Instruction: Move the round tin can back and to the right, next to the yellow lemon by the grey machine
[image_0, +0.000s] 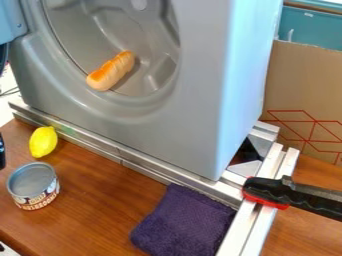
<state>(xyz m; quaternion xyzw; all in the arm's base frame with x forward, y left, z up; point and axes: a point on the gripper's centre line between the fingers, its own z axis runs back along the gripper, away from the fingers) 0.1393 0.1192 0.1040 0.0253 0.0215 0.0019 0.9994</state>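
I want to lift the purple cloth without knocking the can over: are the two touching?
Apart. The camera view shows a stretch of brown tabletop between the can on the left and the purple cloth.

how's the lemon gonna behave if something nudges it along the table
The lemon would probably roll easily, given its rounded sides on the flat wooden table. Its tapered ends may make it curve or wobble rather than run straight. Pushed toward the metal rail beside it, it would likely be stopped there.
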